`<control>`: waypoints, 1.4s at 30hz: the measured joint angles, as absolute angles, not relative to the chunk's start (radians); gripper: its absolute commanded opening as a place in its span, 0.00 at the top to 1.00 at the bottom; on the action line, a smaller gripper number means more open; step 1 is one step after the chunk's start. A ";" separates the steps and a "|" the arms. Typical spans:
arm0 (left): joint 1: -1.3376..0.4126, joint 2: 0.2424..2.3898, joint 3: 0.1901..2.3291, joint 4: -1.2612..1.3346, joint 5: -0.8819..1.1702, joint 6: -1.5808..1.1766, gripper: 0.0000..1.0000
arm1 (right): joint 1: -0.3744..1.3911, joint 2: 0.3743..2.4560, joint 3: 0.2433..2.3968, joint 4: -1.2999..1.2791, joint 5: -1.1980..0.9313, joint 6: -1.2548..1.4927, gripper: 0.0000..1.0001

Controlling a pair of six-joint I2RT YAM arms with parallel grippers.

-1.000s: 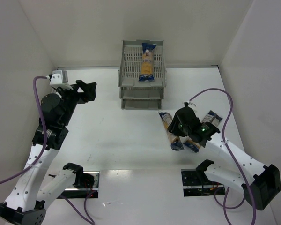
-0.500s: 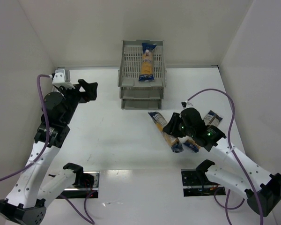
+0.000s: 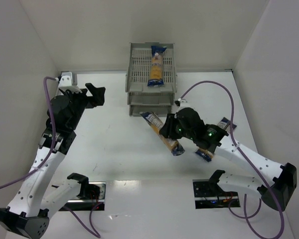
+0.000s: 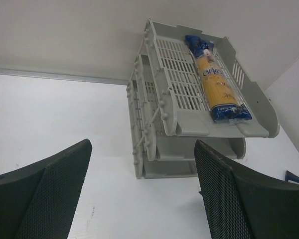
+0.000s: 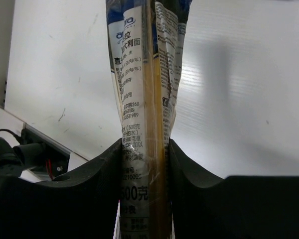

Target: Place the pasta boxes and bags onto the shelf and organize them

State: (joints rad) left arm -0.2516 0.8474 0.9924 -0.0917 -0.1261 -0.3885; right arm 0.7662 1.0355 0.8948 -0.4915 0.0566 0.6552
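Note:
The grey three-tier shelf (image 3: 139, 79) stands at the back centre, also in the left wrist view (image 4: 164, 114). One pasta packet (image 3: 157, 65) lies on its top tray (image 4: 217, 84). My right gripper (image 3: 170, 130) is shut on a second pasta packet (image 3: 162, 133), held off the table in front of the shelf; the wrist view shows the packet (image 5: 144, 99) squeezed between the fingers (image 5: 97, 179). A third packet (image 3: 224, 124) lies on the table at the right, mostly hidden by the right arm. My left gripper (image 3: 94, 94) is open and empty, left of the shelf.
White walls close the table on the left, back and right. Purple cables loop off both arms. Two dark base plates (image 3: 92, 191) sit at the near edge.
My right gripper has lifted its packet from beside the third one and carried it left and back toward the shelf front. The left arm has shifted slightly.

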 measured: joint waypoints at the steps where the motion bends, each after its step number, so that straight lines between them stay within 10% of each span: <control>1: -0.252 0.850 0.992 -0.091 -0.126 -0.387 0.08 | 0.791 1.042 0.907 -0.486 0.073 0.648 1.00; 42: -0.251 0.909 0.868 -0.077 -0.040 -0.392 0.08 | 0.805 1.751 1.291 -0.103 0.667 0.534 0.96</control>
State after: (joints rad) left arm -0.2508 0.9092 0.8677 -0.0772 -0.0402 -0.3920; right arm 0.8047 1.7508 1.2911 -0.1028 0.6666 0.5339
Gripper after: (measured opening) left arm 0.915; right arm 0.430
